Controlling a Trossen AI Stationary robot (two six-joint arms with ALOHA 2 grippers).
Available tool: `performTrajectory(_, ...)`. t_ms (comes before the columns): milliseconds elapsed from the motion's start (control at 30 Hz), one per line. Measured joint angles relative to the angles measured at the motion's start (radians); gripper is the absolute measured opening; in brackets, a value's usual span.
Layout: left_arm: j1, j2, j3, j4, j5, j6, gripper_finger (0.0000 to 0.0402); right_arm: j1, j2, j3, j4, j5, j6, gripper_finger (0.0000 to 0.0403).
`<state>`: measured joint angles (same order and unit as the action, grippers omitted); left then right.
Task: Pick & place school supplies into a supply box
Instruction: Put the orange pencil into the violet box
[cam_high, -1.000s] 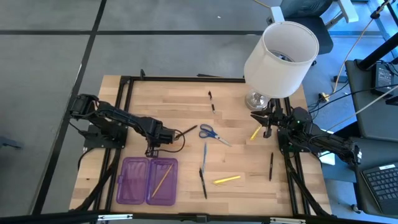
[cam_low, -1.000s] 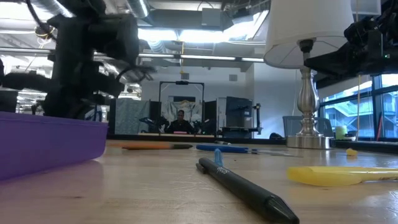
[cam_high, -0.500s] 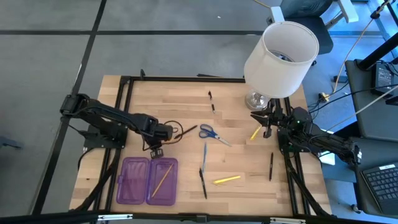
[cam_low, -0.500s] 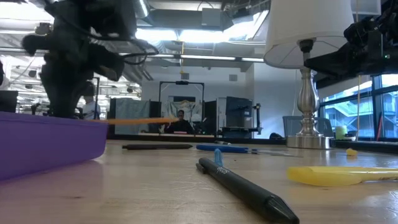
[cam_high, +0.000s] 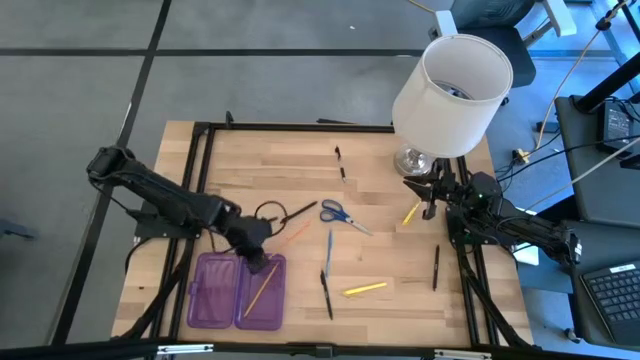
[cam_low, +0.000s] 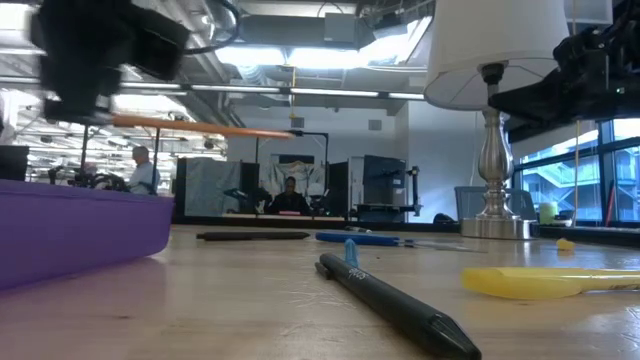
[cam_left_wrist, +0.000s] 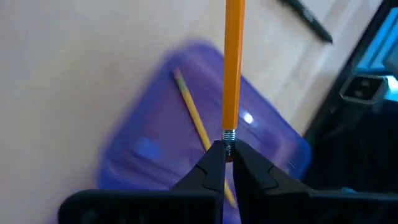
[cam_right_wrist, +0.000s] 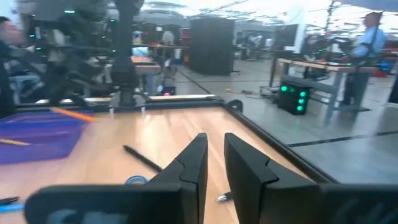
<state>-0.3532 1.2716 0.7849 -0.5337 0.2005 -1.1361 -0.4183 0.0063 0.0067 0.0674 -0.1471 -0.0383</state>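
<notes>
A: Entry. The left gripper (cam_high: 257, 262) is closed on the eraser end of an orange pencil (cam_left_wrist: 234, 62), pinched just at the metal ferrule. It is held above the table, over the right half of the open purple pencil case (cam_high: 238, 291) at the near left of the table. One wood-coloured pencil (cam_high: 262, 287) is already lying in that half.

B: Risk noted?

A: The grip is at the very end, so the long shaft sticks out unsupported. From the high view the orange shaft points away toward the far right, past the case wall. If released like this, it is judged that the tip could land on the wall or on the table and the pencil could roll out.

B: And the case itself?

A: Light plastic, hinged. A descent onto its rim could tip or push it; the pencil inside could be knocked as well.

B: Right arm?

A: The right gripper (cam_high: 431, 209) is parked at the far right by the lamp base (cam_high: 410, 160), fingers nearly together with a narrow gap, nothing held. A yellow pen (cam_high: 411, 212) lies just beside it.

B: Remaining items?

A: Blue-handled scissors (cam_high: 340, 213), a blue pen (cam_high: 329, 250), a yellow highlighter (cam_high: 365, 289) and several black pens are on the table, well apart from the case.
</notes>
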Motion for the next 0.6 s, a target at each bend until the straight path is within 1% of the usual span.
performTrajectory(33,-0.030,0.005,0.000,0.007,-0.005,-0.056,0.0008,0.000,0.000,0.000,0.000,0.010,0.000,0.0060)
performTrajectory(100,-0.096,0.015,0.000,0.028,-0.050,-0.162,0.0009,0.000,0.000,0.000,0.001,0.025,-0.001,0.0060)
performTrajectory(367,-0.354,0.068,0.000,0.250,-0.336,-0.502,0.0007,0.000,0.000,0.000,0.004,0.026,-0.018,0.0060)
performTrajectory(600,-0.523,0.207,0.000,0.379,-0.421,-0.709,0.0007,0.000,0.000,0.000,0.001,0.024,0.058,0.0060)
